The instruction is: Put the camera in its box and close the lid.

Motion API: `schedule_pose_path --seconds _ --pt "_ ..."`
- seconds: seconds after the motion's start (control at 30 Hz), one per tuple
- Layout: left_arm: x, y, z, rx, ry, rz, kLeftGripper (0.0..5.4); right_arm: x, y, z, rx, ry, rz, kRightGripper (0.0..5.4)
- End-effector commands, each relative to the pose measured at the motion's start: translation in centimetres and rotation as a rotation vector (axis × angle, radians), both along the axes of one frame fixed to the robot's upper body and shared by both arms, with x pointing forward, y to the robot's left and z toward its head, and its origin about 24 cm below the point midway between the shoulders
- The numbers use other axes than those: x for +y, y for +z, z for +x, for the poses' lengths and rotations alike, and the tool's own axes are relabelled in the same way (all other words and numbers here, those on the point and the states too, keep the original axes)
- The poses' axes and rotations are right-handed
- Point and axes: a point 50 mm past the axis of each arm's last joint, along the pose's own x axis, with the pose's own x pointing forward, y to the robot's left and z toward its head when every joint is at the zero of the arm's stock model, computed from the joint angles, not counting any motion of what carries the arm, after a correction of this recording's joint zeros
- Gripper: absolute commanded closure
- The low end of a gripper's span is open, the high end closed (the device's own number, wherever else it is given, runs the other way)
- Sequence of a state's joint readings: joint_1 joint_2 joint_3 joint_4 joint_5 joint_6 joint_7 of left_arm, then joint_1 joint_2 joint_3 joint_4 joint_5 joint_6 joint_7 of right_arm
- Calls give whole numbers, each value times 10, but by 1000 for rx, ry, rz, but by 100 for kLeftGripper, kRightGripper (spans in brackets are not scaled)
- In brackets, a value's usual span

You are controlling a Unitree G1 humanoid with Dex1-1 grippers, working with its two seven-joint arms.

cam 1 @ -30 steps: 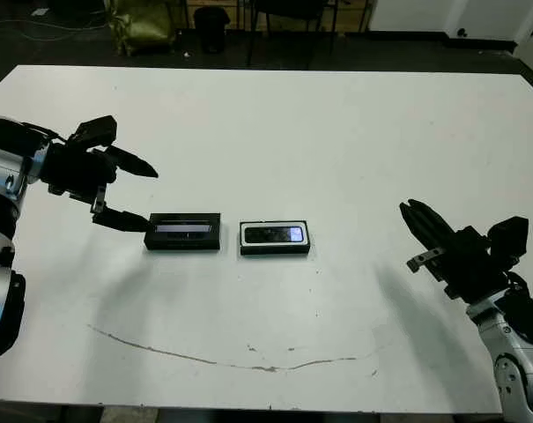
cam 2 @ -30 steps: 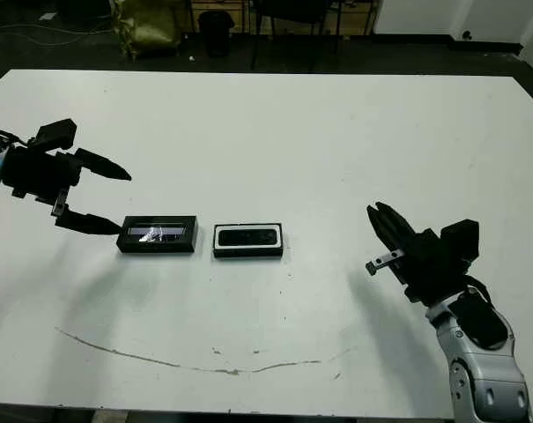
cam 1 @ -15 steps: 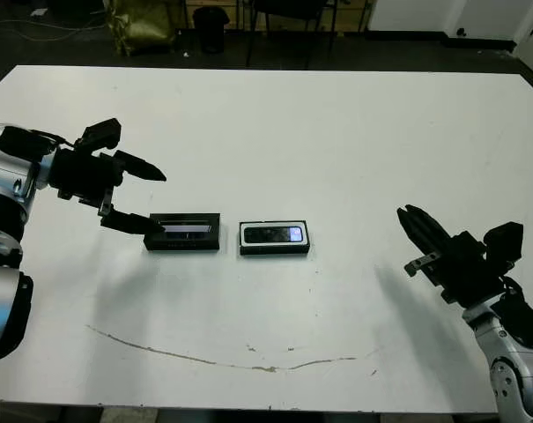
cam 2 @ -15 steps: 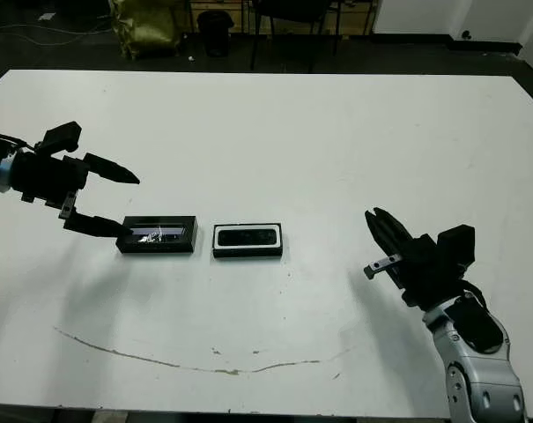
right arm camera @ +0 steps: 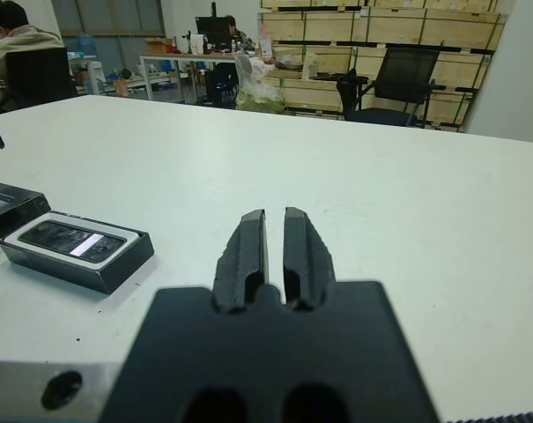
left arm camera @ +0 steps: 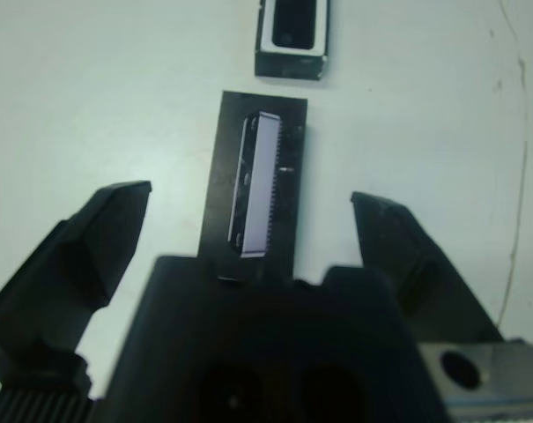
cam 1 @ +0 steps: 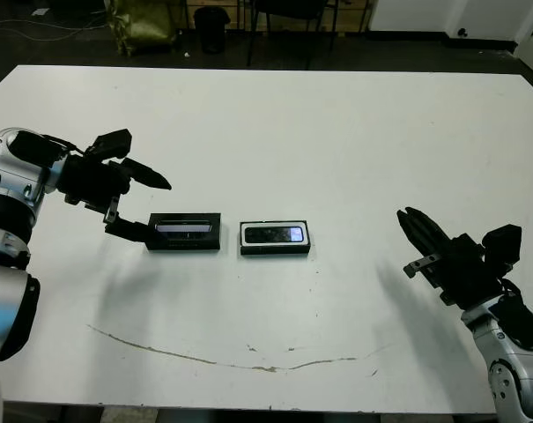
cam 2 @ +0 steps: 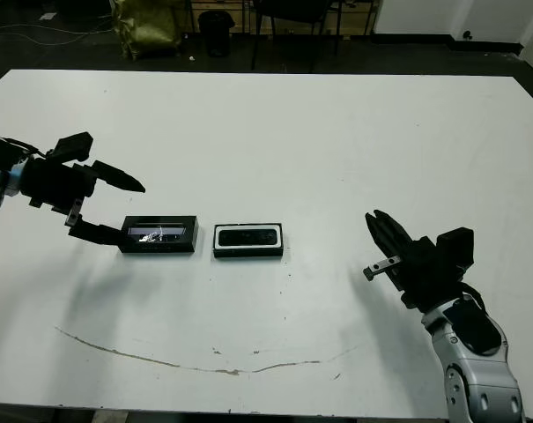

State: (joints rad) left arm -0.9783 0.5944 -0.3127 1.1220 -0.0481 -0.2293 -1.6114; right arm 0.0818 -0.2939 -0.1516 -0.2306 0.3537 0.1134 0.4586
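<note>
The slim black camera bar (cam 1: 274, 234) lies flat inside the shallow white-lined black box (cam 1: 275, 239) near the table's middle, its long axis running left to right. Just beside the box, on the left and apart from it, lies the one flat black lid with a silvery strip (cam 1: 186, 231), aligned the same way. The left gripper (cam 1: 144, 204) straddles the lid's left end, fingers spread wide. The right gripper (cam 1: 414, 233), well apart, has fingers pressed together, empty. The white table (cam 1: 336, 132) carries one of each.
</note>
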Motion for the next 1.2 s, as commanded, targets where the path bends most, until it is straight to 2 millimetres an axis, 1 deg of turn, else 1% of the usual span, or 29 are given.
schedule_pose_path --seconds 0.03,0.57,0.93,1.2 --pt "-1 -7 -1 22 -10 16 1 -1 -6 -2 31 3 14 540" --pt "-11 -15 0 41 -38 43 1 -4 -11 -1 45 24 39 540" --pt "-12 -18 0 33 -47 46 1 -5 -13 0 49 43 65 540" --pt "-11 -21 0 41 -37 91 1 -5 -11 0 52 34 45 540"
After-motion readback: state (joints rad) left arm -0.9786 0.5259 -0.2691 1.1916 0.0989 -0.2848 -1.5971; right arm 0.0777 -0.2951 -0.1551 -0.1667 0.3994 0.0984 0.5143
